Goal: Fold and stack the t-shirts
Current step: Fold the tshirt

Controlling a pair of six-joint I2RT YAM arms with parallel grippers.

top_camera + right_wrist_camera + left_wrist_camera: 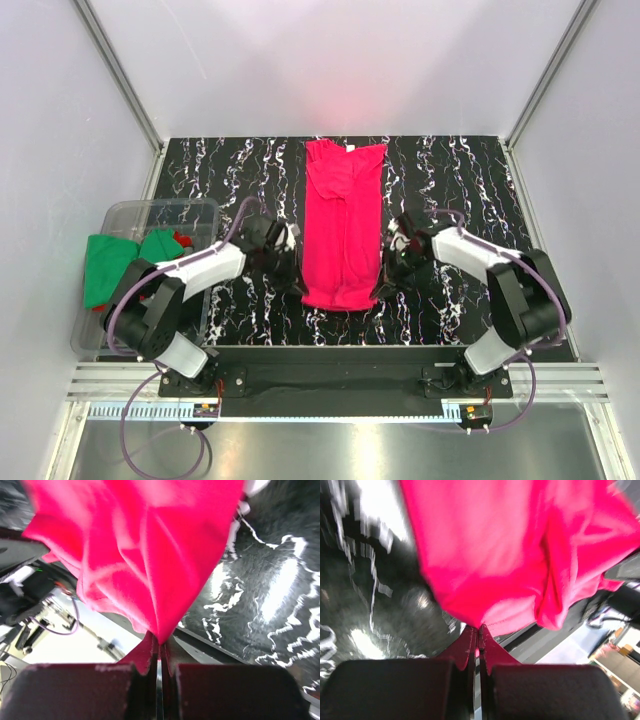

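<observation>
Both hands pinch the near corners of the crimson t-shirt [343,225] on the worktop [450,180].
The shirt lies lengthwise mid-worktop, collar at the far end. The left hand [479,630] is clenched on its near left corner and the right hand [159,641] on its near right. At the left edge a clear bin [120,215] holds a green t-shirt [110,265] and a scrap of a red t-shirt [183,239], partly hidden by the left arm. The left wrist view is blurred.

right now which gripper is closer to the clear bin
Left. The left gripper pinches the crimson shirt's hem corner on the bin's side; the right gripper holds the opposite corner, across the shirt.
</observation>
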